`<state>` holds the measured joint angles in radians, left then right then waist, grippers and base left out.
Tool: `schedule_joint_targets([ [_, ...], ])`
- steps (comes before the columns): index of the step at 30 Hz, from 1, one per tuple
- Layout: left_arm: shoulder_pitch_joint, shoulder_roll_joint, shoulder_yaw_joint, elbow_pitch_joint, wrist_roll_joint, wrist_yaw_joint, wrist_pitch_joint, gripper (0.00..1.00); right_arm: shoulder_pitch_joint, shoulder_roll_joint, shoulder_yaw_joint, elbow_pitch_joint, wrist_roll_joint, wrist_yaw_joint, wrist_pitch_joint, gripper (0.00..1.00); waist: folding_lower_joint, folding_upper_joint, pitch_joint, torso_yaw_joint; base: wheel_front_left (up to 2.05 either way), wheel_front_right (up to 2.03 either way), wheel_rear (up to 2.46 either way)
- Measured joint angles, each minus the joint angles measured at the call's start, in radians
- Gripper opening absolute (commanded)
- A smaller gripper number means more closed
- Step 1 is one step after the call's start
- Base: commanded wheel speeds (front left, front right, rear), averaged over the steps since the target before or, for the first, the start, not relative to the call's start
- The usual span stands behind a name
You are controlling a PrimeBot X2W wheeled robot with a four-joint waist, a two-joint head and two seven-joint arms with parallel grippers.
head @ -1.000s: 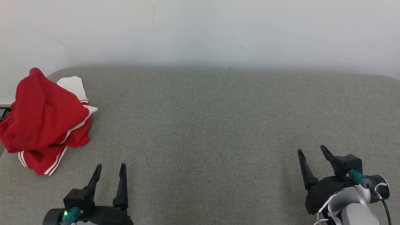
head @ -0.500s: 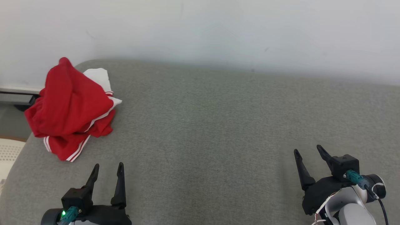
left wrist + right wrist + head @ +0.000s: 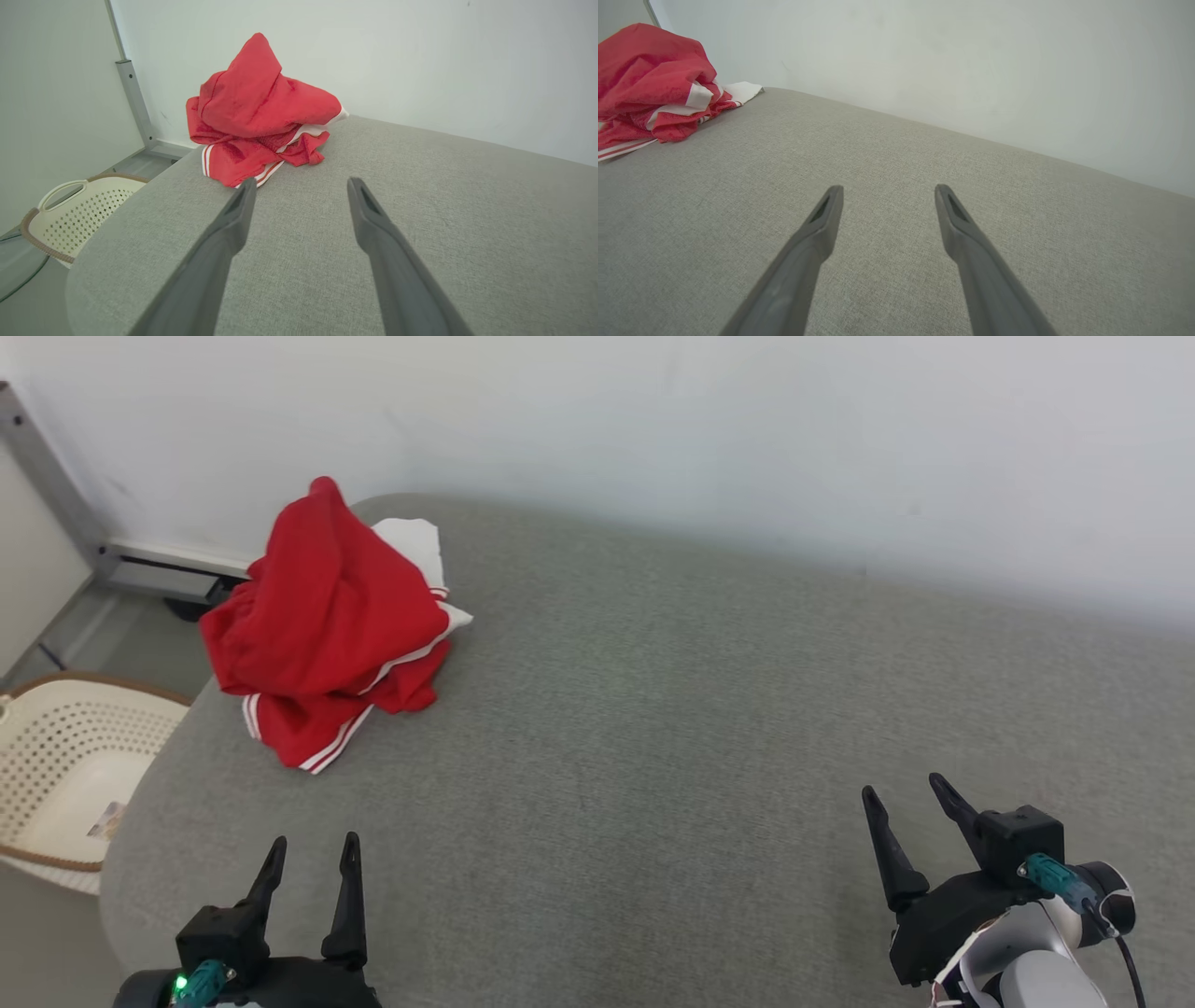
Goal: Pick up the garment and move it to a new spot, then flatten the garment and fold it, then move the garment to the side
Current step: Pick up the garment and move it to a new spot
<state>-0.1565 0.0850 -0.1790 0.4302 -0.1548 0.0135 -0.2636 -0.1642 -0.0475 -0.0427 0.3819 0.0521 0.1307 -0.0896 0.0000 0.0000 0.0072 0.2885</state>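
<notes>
Here, item by item, is what lies before me.

Garment (image 3: 327,616): red cloth with white stripes and a white part at the back. It is bunched in a heap that rises to a peak and sits at the far left corner of the surface (image 3: 653,756), close to the wall (image 3: 709,420). One striped edge lies near the surface's left rim.

Left gripper (image 3: 314,840): mine, low at the near left, with the fingers spread apart and nothing between them. It points toward the garment but is well apart from it.

Right gripper (image 3: 904,786): mine, low at the near right, with the fingers likewise spread and empty. It hangs over bare grey cloth, far from the garment.

Surface: grey woven fabric with rounded corners.

Basket (image 3: 65,756): cream and perforated, with a brown rim. It stands on the floor just beside the surface's left edge, below the garment's corner.

Post (image 3: 47,467): grey metal, slanting down the wall at the far left.
</notes>
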Motion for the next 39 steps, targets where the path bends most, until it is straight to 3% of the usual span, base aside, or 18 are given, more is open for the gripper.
schedule_joint_targets([
  [18, 0.011, 0.020, -0.009, -0.011, -0.013, 0.012, 0.008, 1.00, -0.003, 0.000, 0.042, 0.010, 0.044, 0.000, -0.042, 1.00, 0.0000, -0.0001, -0.003, 0.139, 0.00, 0.00, 0.00],
  [31, -0.007, 0.025, -0.008, -0.005, -0.040, 0.017, 0.025, 1.00, -0.018, 0.000, 0.058, -0.021, 0.045, 0.000, -0.036, 1.00, 0.0000, 0.0000, 0.020, 0.140, 0.00, 0.00, 0.00],
  [39, -0.201, 0.029, -0.008, 0.111, -0.075, -0.023, 0.137, 1.00, -0.035, 0.000, 0.076, -0.146, 0.030, 0.000, 0.027, 1.00, 0.0000, 0.0000, 0.080, 0.122, 0.00, 0.00, 0.00],
])
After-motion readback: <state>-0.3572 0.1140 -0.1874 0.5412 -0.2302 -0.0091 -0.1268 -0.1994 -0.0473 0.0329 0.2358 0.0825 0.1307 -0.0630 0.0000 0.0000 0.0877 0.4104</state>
